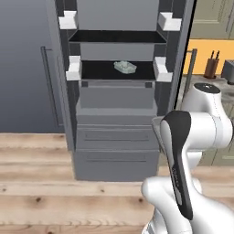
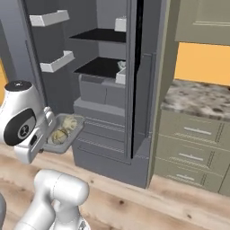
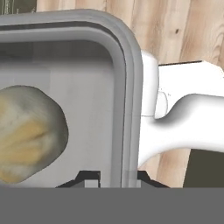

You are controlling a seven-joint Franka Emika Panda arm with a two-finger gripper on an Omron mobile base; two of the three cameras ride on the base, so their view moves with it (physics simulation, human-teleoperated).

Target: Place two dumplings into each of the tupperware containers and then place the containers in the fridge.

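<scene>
My gripper [image 3: 116, 180] is shut on the rim of a grey tupperware container [image 3: 124, 87], one finger inside the wall and one outside. A pale tan dumpling [image 3: 28, 131] lies in it. From the right base view this container [image 2: 74, 131] hangs level in front of the fridge's lower drawers, with two dumplings [image 2: 67, 122] inside and the hand [image 2: 33, 143] at its near left end. The fridge [image 1: 116, 100] stands open. A second container [image 1: 124, 67] with pale lumps in it rests on the middle black shelf, and its edge [image 2: 121, 65] peeks out past the door.
The open fridge door [image 2: 134, 76] stands edge-on between the fridge and a stone-topped counter [image 2: 197, 99] with beige drawers. White door bins [image 1: 73, 68] flank the shelves. A knife block [image 1: 211, 65] sits on the counter at right. Wooden floor [image 1: 41, 183] lies in front.
</scene>
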